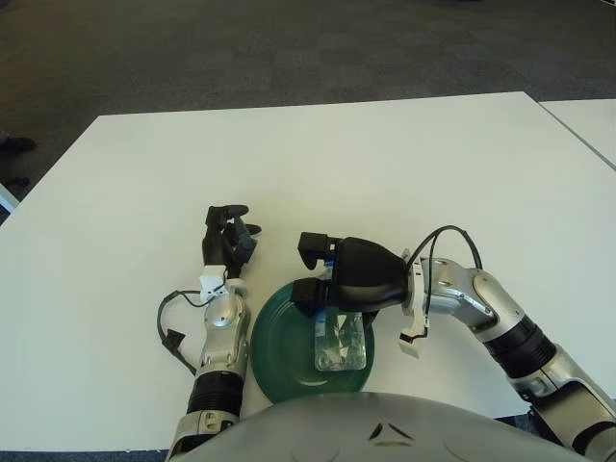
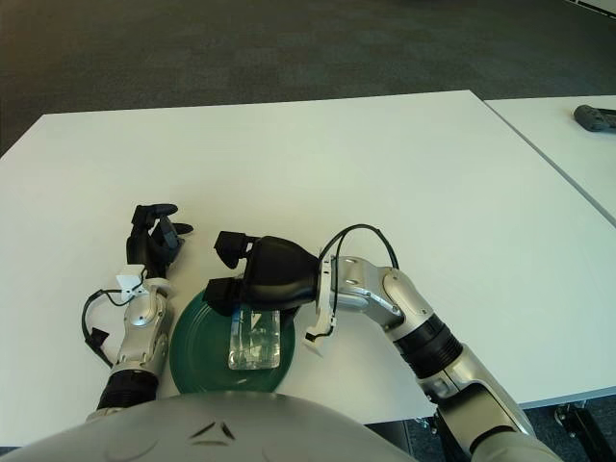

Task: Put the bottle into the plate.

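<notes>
Gripped in the closed fingers of the right hand (image 1: 332,279), the bottle (image 1: 341,342) was held with its long axis roughly level over the plate (image 1: 279,351), the left hand (image 1: 227,241) lying idle just beside the plate's left.

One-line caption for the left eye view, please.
Right hand holds the clear bottle over the green plate; left hand idle beside it.

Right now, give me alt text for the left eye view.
The right hand holds a clear bottle over a green plate at the near edge of a white table. The left hand shows left of the plate, holding nothing.
</notes>
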Motion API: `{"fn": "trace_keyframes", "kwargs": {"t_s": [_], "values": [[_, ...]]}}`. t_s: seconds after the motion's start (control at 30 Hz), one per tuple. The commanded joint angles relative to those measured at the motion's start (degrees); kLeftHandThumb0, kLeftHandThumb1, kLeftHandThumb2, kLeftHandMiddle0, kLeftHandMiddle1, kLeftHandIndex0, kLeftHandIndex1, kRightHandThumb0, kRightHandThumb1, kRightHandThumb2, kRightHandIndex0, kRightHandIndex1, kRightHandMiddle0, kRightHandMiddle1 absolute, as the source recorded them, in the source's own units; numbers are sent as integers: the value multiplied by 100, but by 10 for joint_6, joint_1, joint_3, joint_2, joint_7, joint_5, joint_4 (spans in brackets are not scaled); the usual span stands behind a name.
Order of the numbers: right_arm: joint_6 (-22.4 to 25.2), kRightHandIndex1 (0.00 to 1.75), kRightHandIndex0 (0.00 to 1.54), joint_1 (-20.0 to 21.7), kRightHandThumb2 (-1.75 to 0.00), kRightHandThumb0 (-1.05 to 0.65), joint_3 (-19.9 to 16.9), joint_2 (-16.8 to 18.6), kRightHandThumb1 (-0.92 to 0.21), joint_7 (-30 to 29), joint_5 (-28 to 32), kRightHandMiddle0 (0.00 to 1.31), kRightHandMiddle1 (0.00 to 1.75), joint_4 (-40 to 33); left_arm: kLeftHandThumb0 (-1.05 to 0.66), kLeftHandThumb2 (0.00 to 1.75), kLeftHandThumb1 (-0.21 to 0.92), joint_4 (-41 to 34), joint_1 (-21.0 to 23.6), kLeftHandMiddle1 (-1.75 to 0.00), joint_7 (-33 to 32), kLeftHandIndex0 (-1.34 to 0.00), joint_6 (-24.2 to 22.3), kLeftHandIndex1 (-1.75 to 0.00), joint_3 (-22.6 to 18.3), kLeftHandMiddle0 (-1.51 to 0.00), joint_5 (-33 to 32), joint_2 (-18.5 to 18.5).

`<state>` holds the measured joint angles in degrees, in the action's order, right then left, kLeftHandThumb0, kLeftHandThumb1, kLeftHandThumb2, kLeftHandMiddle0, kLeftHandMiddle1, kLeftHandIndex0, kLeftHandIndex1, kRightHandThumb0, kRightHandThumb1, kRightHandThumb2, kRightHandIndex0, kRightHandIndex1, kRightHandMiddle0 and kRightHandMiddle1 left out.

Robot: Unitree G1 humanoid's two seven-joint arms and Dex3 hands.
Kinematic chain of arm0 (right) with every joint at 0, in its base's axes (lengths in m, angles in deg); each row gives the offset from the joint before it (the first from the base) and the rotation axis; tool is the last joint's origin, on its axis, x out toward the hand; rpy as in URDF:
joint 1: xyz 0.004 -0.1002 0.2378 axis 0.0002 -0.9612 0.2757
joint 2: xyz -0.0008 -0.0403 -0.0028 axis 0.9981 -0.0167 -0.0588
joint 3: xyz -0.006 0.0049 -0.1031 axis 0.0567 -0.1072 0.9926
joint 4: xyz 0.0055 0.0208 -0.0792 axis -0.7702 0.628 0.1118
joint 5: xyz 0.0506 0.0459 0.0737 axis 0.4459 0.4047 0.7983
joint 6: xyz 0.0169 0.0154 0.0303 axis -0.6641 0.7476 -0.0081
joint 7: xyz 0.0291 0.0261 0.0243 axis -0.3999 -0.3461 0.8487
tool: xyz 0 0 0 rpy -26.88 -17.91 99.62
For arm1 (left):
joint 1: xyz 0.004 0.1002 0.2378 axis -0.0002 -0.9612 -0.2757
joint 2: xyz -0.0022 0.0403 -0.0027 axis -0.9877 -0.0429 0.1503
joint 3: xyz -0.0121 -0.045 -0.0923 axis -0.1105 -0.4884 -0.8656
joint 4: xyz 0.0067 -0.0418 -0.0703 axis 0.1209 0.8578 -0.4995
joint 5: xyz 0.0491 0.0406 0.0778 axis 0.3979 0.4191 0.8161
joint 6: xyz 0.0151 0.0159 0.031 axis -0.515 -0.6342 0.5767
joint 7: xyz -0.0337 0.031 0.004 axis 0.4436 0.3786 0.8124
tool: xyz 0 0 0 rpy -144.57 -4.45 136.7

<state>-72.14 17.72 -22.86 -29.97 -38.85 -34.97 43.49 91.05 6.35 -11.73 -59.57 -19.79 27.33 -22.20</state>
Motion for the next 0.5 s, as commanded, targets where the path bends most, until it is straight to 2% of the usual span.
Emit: {"fn": "trace_keyframes", "kwargs": {"t_s": [0.0, 0.47], "values": [[-3, 175, 117, 18, -128, -47, 2, 7, -34, -18, -8, 59, 175, 14, -64, 91, 92, -12, 0, -149, -6, -37, 5, -165, 3, -66, 5, 7], [-27, 175, 123, 26, -138, -50, 9, 13, -26, -64, -37, 66, 175, 42, -63, 91, 92, -30, -7, -151, -14, -39, -6, -165, 10, -67, 6, 9]]}}
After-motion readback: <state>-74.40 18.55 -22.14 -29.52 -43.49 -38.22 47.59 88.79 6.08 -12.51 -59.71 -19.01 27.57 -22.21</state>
